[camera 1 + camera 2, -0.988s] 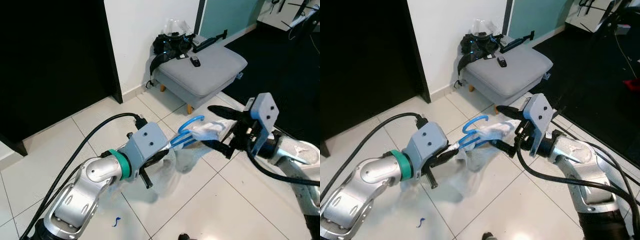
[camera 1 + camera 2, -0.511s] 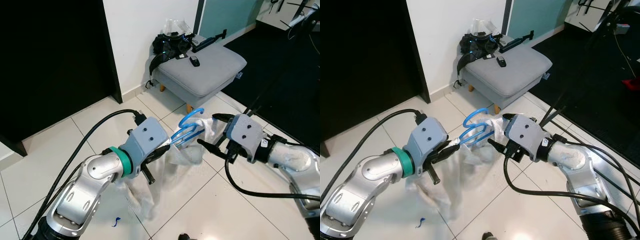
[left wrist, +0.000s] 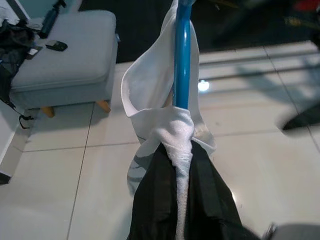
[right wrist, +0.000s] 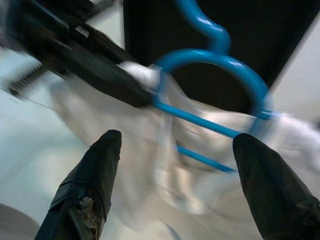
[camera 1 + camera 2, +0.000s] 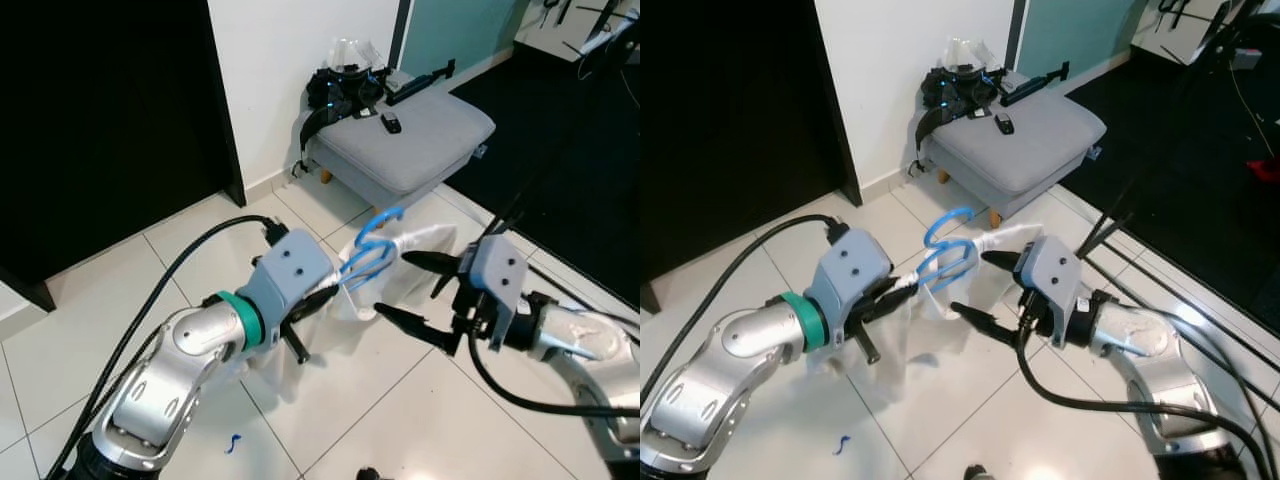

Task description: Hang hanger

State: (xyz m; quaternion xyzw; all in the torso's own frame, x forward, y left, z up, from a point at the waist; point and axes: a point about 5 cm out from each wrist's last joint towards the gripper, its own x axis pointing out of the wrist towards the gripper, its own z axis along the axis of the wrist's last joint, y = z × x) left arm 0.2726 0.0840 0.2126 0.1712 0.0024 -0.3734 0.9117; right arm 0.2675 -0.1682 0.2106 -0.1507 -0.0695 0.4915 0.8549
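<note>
White garment (image 5: 300,345) hangs limp from the blue hanger (image 5: 368,262), above the tiled floor (image 5: 380,400): soft, light, liable to slide off. Hanger looks stiff plastic, light; best held at its bar. Left pincer (image 5: 335,290) is clamped on hanger and cloth together. Right pincer (image 5: 420,292) is spread wide just beside, gripping nothing.

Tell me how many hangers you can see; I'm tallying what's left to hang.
1. The blue hanger is held by the left end effector, white garment draped on it, above the tiled floor. Others may lie outside the frames.
</note>
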